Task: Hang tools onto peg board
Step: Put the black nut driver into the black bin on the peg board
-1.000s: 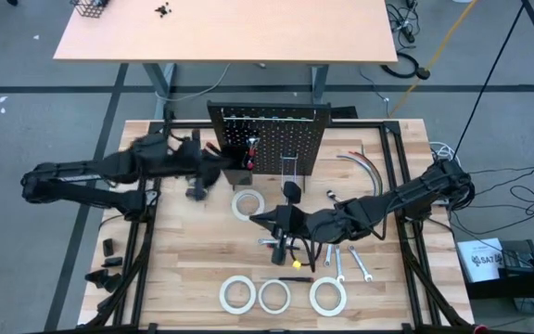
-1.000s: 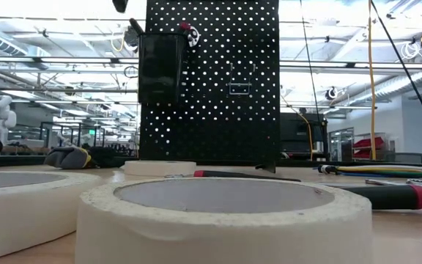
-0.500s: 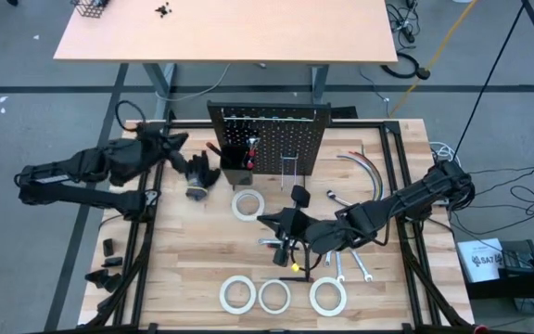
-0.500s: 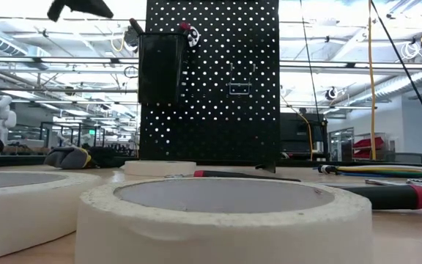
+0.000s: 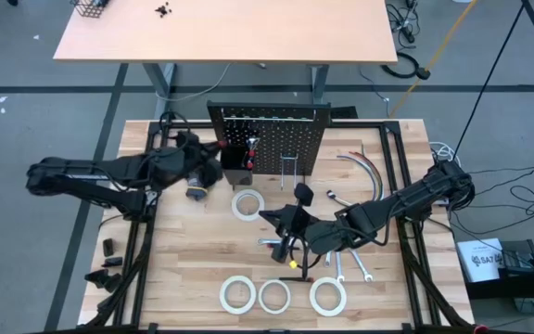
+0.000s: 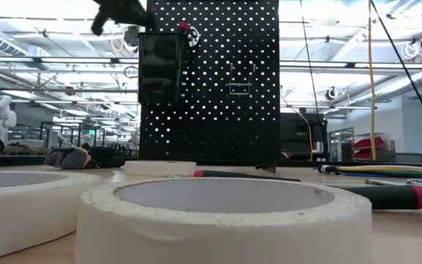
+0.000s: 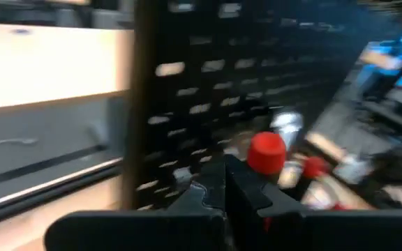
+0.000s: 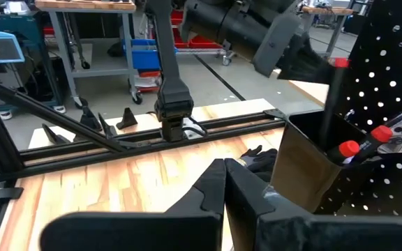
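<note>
Left pincer point(image 5: 213, 158) swinging back toward peg board point(image 5: 269, 139), upper centre, closed, nothing seen held, red-capped screwdrivers point(image 8: 330, 94) upright in bin point(image 8: 314, 167). Right pincer point(image 5: 281, 225) hovering, fingers together, empty, over table point(image 5: 184, 250) tools.

Grey floor point(image 5: 26, 102) — tan table point(image 5: 230, 32) behind, cables point(image 5: 527, 199) beside.

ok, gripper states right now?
Left gripper: closed, nothing seen held, at the peg board.
Right gripper: closed, empty, high over the table.
</note>
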`<state>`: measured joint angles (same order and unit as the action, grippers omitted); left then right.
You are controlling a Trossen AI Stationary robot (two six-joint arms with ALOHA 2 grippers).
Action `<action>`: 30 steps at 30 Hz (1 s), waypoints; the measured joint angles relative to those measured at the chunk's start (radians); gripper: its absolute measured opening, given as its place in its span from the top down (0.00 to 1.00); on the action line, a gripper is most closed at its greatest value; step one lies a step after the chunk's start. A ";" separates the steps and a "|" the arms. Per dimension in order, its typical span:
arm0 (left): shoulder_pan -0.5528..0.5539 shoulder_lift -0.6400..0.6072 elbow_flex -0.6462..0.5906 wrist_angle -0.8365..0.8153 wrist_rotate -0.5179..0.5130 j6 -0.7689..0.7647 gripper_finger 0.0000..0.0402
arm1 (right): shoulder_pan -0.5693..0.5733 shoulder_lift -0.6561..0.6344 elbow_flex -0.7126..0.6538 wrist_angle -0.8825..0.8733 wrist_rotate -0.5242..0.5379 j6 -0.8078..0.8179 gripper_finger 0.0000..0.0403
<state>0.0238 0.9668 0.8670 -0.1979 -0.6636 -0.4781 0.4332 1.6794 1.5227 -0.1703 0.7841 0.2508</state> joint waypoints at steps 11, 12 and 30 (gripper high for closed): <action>0.015 0.034 0.038 0.031 0.027 0.135 1.00 | 0.000 -0.002 0.000 -0.006 0.000 -0.001 1.00; 0.017 0.030 0.049 0.033 0.026 0.152 1.00 | 0.000 -0.003 0.000 -0.006 0.000 -0.001 1.00; 0.046 -0.030 0.096 0.119 0.160 0.248 1.00 | 0.017 -0.004 0.000 -0.005 -0.002 -0.012 1.00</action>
<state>0.0696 0.9370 0.9627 -0.0787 -0.5038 -0.2296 0.4500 1.6756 1.5227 -0.1751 0.7821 0.2391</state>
